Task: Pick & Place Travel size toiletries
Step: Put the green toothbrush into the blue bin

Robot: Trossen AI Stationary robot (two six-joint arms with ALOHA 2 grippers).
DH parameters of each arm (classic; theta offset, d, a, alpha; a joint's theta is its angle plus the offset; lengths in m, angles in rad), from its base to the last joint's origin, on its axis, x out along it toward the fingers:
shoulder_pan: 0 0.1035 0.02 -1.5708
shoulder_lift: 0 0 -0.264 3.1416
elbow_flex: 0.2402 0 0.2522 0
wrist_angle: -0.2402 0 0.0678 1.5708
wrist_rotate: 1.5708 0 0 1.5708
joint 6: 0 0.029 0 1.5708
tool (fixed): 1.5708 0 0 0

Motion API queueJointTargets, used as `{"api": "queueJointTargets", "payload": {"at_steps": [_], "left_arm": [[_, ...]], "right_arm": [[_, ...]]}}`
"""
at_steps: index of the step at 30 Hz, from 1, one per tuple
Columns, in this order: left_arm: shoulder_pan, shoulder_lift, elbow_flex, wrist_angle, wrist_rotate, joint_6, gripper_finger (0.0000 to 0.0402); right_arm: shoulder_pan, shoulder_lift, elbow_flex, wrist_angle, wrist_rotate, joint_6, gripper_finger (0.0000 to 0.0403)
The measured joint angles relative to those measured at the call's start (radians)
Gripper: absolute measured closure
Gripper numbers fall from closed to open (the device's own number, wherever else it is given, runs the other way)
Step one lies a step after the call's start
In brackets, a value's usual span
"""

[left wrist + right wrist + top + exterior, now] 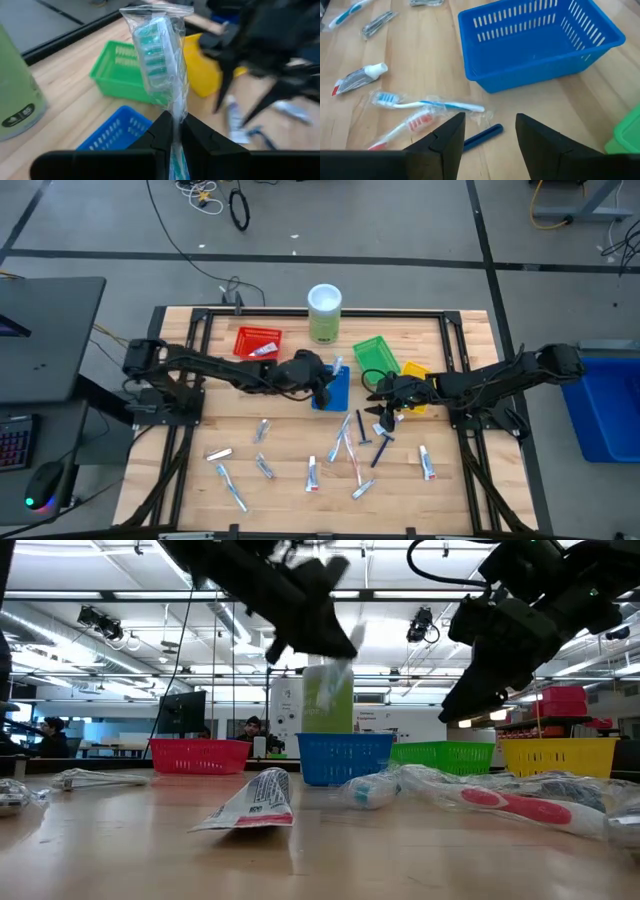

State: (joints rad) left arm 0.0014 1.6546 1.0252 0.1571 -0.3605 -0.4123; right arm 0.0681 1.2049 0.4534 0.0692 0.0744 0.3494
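Now, w/ the left gripper (175, 131) pinching the wrapped toothbrush (161, 55) above the blue basket (333, 392), you should centre over its opening, lower, then release, while the right gripper (490, 131), jaws spread, hovers over the dark razor (481, 137) nr the toothbrushes.

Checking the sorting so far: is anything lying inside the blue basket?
No: in the right wrist view, the blue basket shows only its bare blue floor.
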Motion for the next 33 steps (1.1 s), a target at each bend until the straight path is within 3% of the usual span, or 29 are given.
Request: {"api": "queueJointTargets", "payload": {"at_steps": [10, 22, 33], "left_arm": [[0.024, 0.185, 0.031, 0.033, 0.026, 0.002, 0.0362], [0.051, 0.213, 0.032, -0.017, 0.049, 0.026, 0.0347], [0.055, 0.213, 0.032, -0.049, 0.061, 0.025, 0.0284]], "right_arm": [[0.000, 0.000, 0.000, -0.001, 0.001, 0.028, 0.0208], [0.000, 0.000, 0.000, -0.001, 0.002, 0.036, 0.0222], [0.000, 0.000, 0.000, 0.002, 0.001, 0.037, 0.0199]]}}
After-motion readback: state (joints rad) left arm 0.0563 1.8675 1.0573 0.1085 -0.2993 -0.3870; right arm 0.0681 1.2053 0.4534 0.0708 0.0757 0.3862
